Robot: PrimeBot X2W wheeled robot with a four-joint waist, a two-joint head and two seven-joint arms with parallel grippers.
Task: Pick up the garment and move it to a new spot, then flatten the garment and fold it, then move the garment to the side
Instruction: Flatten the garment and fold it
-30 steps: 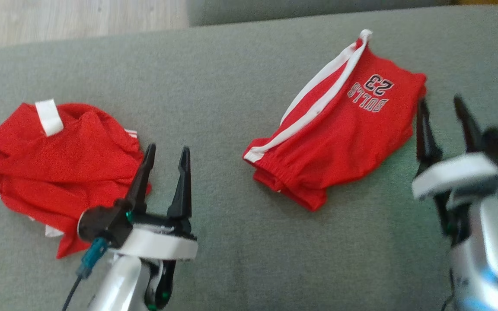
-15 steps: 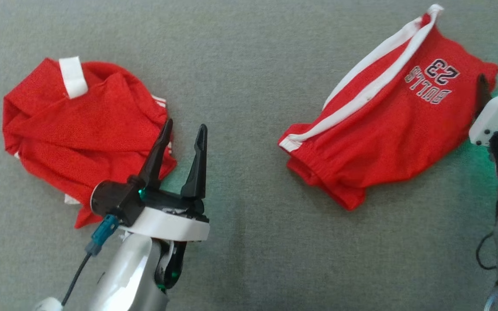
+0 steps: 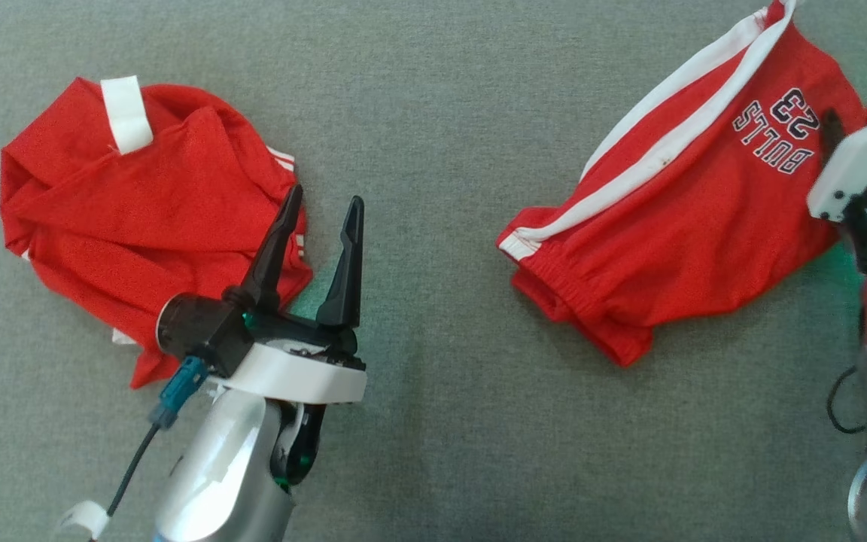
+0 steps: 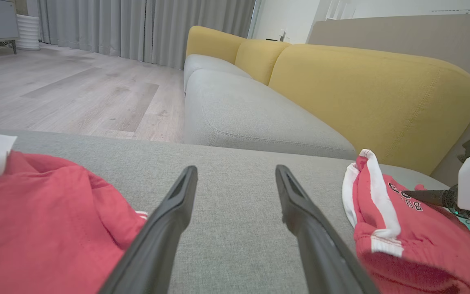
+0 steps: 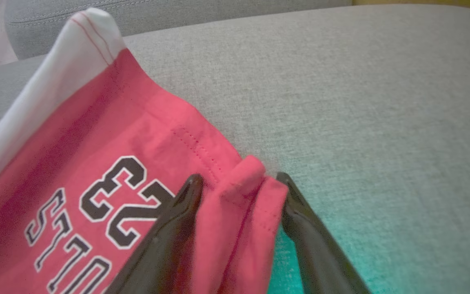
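At the upper right of the head view the red shorts (image 3: 674, 226) lie crumpled on the grey cushion (image 3: 433, 90). The right gripper (image 5: 239, 177) has its fingers apart, straddling the shorts' bunched corner beside the number print. The left gripper (image 3: 327, 194), fingers spread wide, hovers at lower left by a second red garment (image 3: 140, 218)

Open strip of grey cushion (image 3: 418, 188) between crumpled red garment (image 3: 125, 218) and red shorts (image 3: 674, 226)

Shorts (image 3: 667, 226), crumpled garment (image 3: 140, 218) on grey cushion (image 3: 433, 452)
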